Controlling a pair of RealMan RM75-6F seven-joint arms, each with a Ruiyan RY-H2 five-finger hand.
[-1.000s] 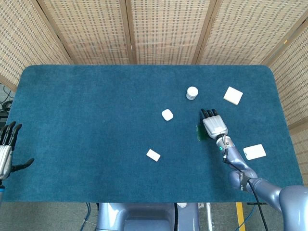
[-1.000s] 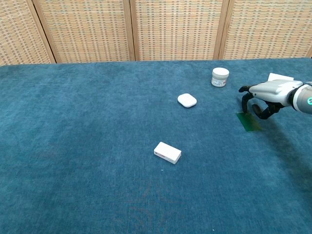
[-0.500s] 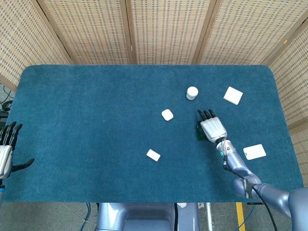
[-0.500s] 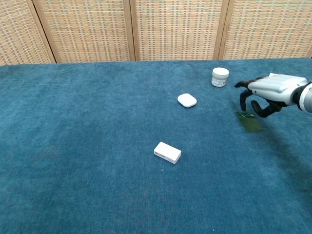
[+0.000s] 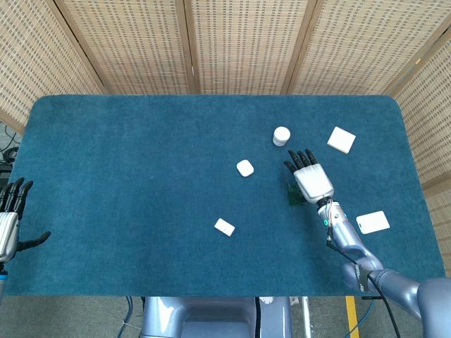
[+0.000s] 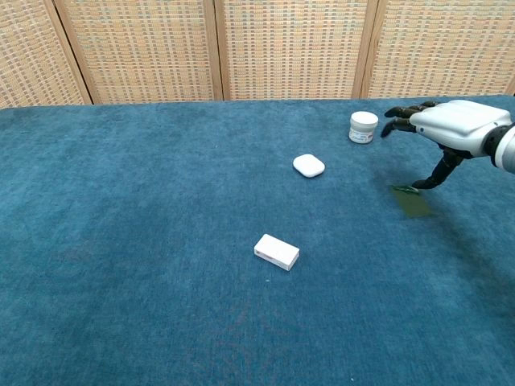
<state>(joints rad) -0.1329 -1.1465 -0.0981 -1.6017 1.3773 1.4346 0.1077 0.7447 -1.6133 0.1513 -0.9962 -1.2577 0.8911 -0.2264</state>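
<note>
The right hand (image 5: 312, 180) hovers over the blue-carpeted counter (image 5: 141, 176) with its fingers spread apart and nothing in its grasp. In the chest view the right hand (image 6: 451, 129) is raised, its thumb pointing down so that the tip comes to the far edge of a small dark green card (image 6: 413, 201) lying flat on the counter; whether the tip actually touches it cannot be told. From the head view the green card (image 5: 292, 195) shows only as a sliver at the left edge of the hand.

Taking the green card as the landmark: a small white round jar (image 5: 281, 136) stands beyond it, just past the outstretched fingertips (upright, lid on). A white rounded case (image 5: 245, 167) lies to the card's left, and a white rectangular box (image 5: 225, 227) lies further left and nearer the robot. A white square pad (image 5: 342, 139) lies beyond and to the right of the card, and a white flat card (image 5: 373, 222) lies to its right, nearer the robot.

The left hand (image 5: 10, 222) is well apart from the green card, off the counter's left edge, fingers apart and holding nothing.
</note>
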